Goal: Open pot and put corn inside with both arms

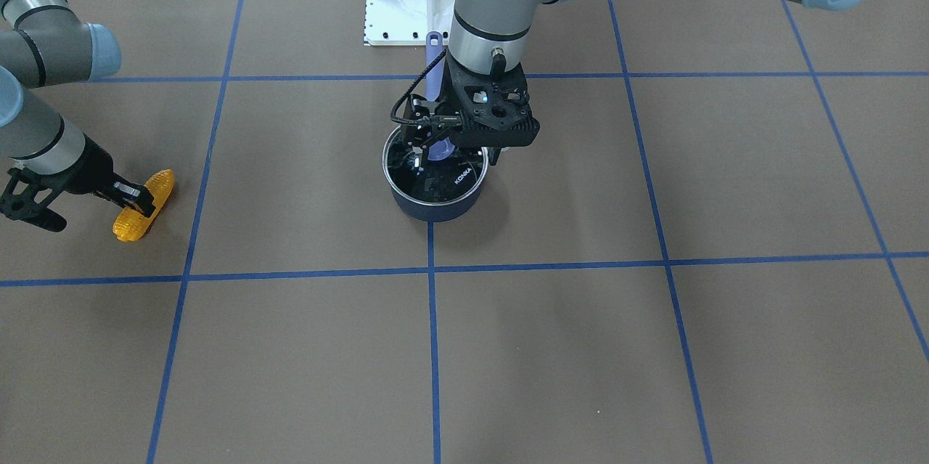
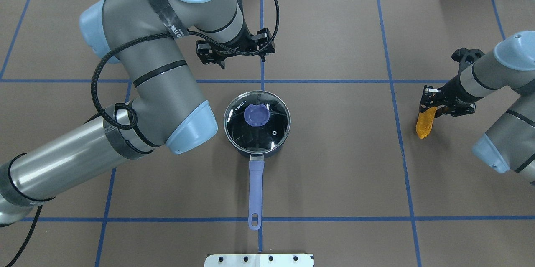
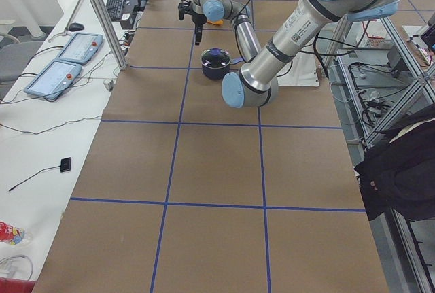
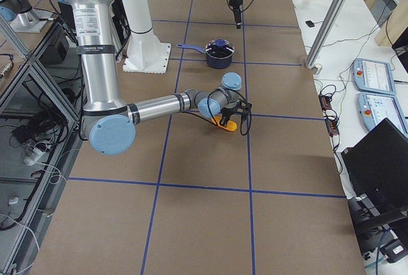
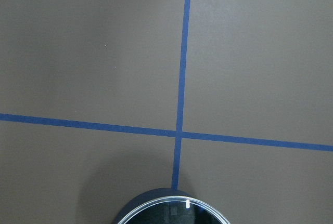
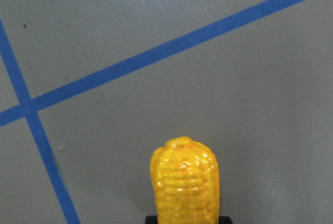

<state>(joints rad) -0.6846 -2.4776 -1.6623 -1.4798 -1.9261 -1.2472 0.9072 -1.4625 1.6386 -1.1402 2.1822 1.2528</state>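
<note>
Lid removal pending: the small navy saucepan (image 2: pixel 255 156) sits mid-frame in the overhead view, round glass lid (image 2: pixel 267 131) on, the left gripper (image 1: pixel 430 136), spread wide, hovers near and should next take the purple knob (image 2: pixel 256 114), while the right gripper (image 2: pixel 429 110) clamps the orange-yellow toy corn cob (image 2: pixel 424 125) at far right.

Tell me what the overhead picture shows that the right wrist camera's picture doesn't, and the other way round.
Only the overhead view shows the small dark navy saucepan with its long lavender handle, the round glass lid sitting on it, the left tool beyond it, and the right tool at the orange-yellow toy corn cob. Only the wrist view shows the cob's kernel rows close up. Both show the cob, the brown table and blue tape lines.
</note>
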